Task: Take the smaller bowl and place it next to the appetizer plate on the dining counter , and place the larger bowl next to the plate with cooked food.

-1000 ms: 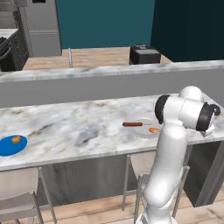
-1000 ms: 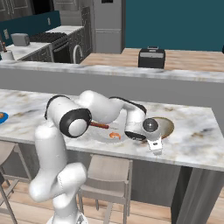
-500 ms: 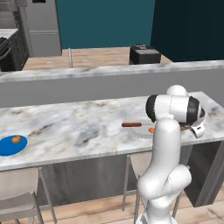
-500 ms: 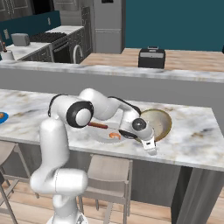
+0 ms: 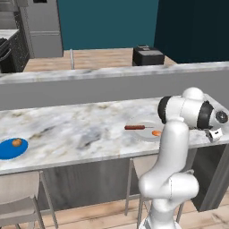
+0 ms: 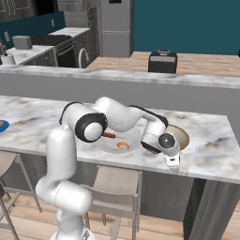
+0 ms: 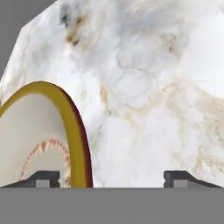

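The gripper [image 7: 111,177] has sprung wide and holds nothing. The larger bowl [image 7: 39,140] now rests released on the dining counter [image 6: 211,154], near its right end beside the plate with cooked food [image 6: 123,146].

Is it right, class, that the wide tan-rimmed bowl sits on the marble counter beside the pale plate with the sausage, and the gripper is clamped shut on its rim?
Not quite. The bowl does sit on the counter beside the pale plate, but the gripper is open, not clamped shut on the rim. The hand view shows its two fingertips spread wide apart, the bowl's rim between them and touching neither.
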